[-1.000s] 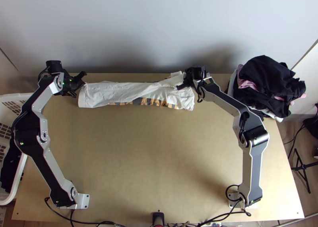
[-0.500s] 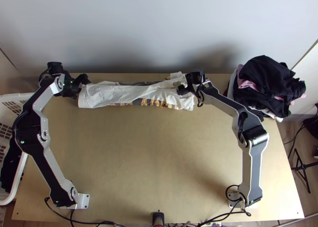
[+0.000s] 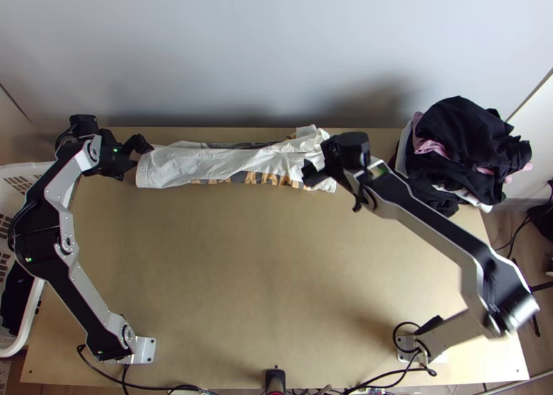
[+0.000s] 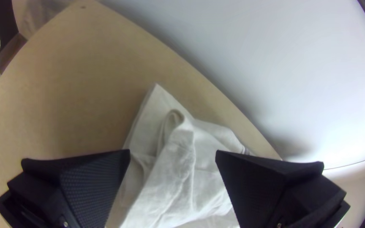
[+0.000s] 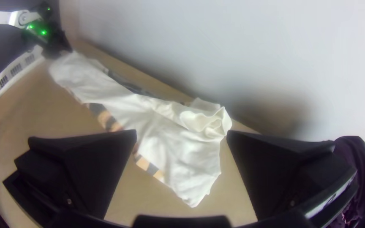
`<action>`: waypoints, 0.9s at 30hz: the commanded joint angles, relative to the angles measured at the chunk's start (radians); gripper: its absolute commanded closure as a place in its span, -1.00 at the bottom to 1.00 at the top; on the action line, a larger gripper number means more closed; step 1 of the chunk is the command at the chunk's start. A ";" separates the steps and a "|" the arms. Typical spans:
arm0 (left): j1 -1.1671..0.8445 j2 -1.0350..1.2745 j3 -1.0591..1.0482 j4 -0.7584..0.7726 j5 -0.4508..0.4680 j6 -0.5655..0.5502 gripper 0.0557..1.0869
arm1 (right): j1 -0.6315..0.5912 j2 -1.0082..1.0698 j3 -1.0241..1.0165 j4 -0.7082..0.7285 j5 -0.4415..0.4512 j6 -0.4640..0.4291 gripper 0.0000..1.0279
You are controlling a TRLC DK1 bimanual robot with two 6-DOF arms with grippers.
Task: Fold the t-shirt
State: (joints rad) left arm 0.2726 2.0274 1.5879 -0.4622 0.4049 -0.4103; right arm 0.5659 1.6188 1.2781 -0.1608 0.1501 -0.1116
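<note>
Currently the t-shirt [image 3: 207, 163] lies along the far edge of the table [image 3: 263, 277], gathered into a long, narrow strip running left to right. Mostly white side up; orange and grey patterning shows along part of its near side, a little grey along the far side. Left end fairly flat, with a raised crease in the left wrist view. Right end rumpled, a loose loop of cloth standing up there in the right wrist view.

Left gripper [image 3: 136, 158]: at the t-shirt's left end, fingers wide apart, white cloth seen between them in its wrist view. Contact with the cloth: cannot tell.

Right gripper [image 3: 311, 173]: over the near part of the right end, fingers also wide apart, cloth seen between and beyond them. Contact: cannot tell here either. Right arm's elbow [image 3: 510, 305] juts out past the table's right edge.

Surroundings: heap of clothes [image 3: 463, 142], black, pink and white, at the table's far right corner. White basket [image 3: 33, 315] at the left side, dark cloth [image 3: 15, 295] inside. Pale wall [image 3: 276, 49] behind the table
</note>
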 commanded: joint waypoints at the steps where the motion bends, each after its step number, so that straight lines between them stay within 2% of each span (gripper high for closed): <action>1: 0.000 -0.015 -0.046 0.000 0.031 0.018 -0.90 | 0.088 -0.226 -0.042 -0.152 0.002 0.049 -0.93; 6: 0.004 0.010 -0.054 0.002 0.109 -0.008 -0.90 | 0.089 -0.278 -0.037 -0.250 0.006 0.078 -0.93; 13: -0.027 0.039 -0.071 0.011 0.110 -0.004 -0.89 | 0.088 -0.315 0.009 -0.327 0.014 0.072 -0.93; 14: -0.030 0.045 -0.069 0.013 0.115 -0.007 -0.83 | 0.088 -0.318 0.020 -0.338 0.016 0.072 -0.93; 15: -0.035 0.051 -0.069 0.013 0.132 -0.008 -0.65 | 0.088 -0.320 0.030 -0.348 0.017 0.072 -0.93; 16: -0.038 0.056 -0.071 0.013 0.150 -0.010 -0.34 | 0.086 -0.323 0.035 -0.355 0.020 0.072 -0.93; 18: -0.050 0.071 -0.065 0.013 0.207 -0.022 0.64 | 0.086 -0.330 0.036 -0.364 0.025 0.073 -0.93; 19: -0.058 0.076 -0.062 0.011 0.212 -0.027 0.94 | 0.086 -0.335 0.035 -0.368 0.028 0.075 -0.93; 27: -0.026 -0.004 -0.152 0.005 0.255 -0.015 0.92 | 0.080 -0.367 0.032 -0.385 0.031 0.079 -0.92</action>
State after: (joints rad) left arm 0.2199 2.0758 1.4990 -0.4496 0.6182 -0.4297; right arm 0.6479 1.2804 1.3056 -0.5262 0.1764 -0.0368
